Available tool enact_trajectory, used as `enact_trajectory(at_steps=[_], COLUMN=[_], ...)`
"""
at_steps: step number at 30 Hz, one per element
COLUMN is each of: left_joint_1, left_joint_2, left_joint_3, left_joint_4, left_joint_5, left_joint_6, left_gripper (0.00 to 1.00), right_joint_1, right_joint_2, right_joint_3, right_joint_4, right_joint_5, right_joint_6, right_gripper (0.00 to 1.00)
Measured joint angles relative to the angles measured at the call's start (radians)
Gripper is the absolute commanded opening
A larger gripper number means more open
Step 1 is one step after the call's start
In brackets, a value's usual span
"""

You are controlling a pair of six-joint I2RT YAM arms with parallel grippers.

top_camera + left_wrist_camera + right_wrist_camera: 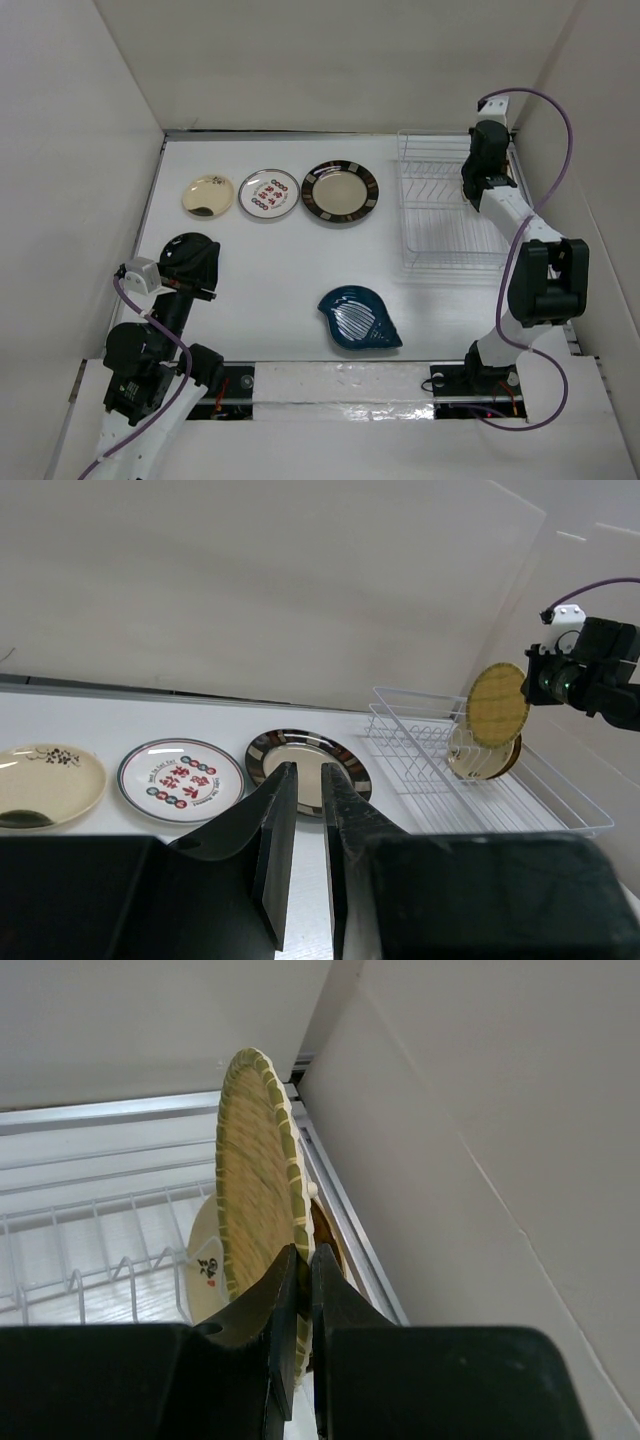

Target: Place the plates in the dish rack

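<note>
Right wrist view: woven yellow plate [255,1190] pinched on edge over the dish rack [90,1220]
Looks light and stiff; right gripper [302,1260] jaws clamp its rim, left gripper [305,810] jaws slightly apart, empty.

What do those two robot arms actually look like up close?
Both the left arm and the right arm mix white links with chunky black joints, and each trails a looping purple cable. Their fingers are flat, matte black blades.
</note>
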Motion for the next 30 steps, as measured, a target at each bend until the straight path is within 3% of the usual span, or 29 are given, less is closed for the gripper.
enact_trajectory(at_steps=[5, 16, 30], left_joint_1=[0.000, 0.000, 0.000], left_joint_2=[0.003, 0.004, 0.004], left_joint_3=[0.000, 0.000, 0.000], left_joint_4=[0.000, 0.000, 0.000], left_joint_5=[0.000, 0.000, 0.000], left_joint_6=[0.000, -0.003, -0.003], left_gripper=[0.14, 0.14, 0.13], right_joint_1=[0.000, 0.006, 0.032], right_joint_2=[-0.021, -0.084, 0.010], right_joint_3=[0.000, 0.000, -0.065], right_joint_4=[0.005, -0.003, -0.011], right_joint_5=[0.053, 0.016, -0.031], right_joint_6=[-0.012, -0.007, 0.025], right_gripper=[0.00, 0.00, 0.00])
